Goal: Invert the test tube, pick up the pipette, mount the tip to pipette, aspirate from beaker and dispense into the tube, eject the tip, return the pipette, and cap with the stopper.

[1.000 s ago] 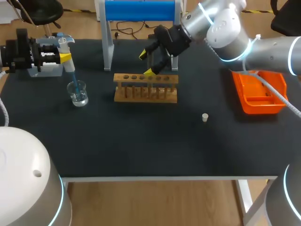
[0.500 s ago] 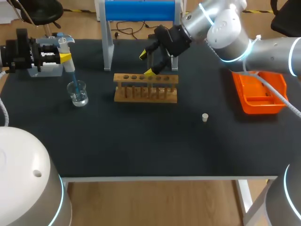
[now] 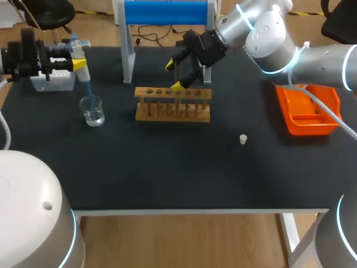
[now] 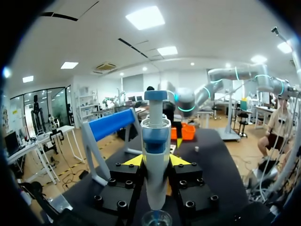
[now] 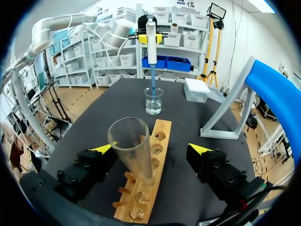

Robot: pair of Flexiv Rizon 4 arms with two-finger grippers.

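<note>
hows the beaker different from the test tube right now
The beaker is short and wide, the test tube tall and narrow. The beaker stands on the table; the test tube leans in the wooden rack, between the right gripper's open jaws. Both are clear and open-topped.

Counted on the table: one glass beaker (image 3: 92, 110), one test tube (image 5: 133, 148), one wooden rack (image 3: 173, 104), one small white stopper (image 3: 243, 139), one orange tray (image 3: 312, 120), one white box (image 3: 53, 82), one blue-topped stand (image 3: 165, 12). Two grippers: left gripper (image 4: 156, 160), right gripper (image 3: 174, 75).
</note>
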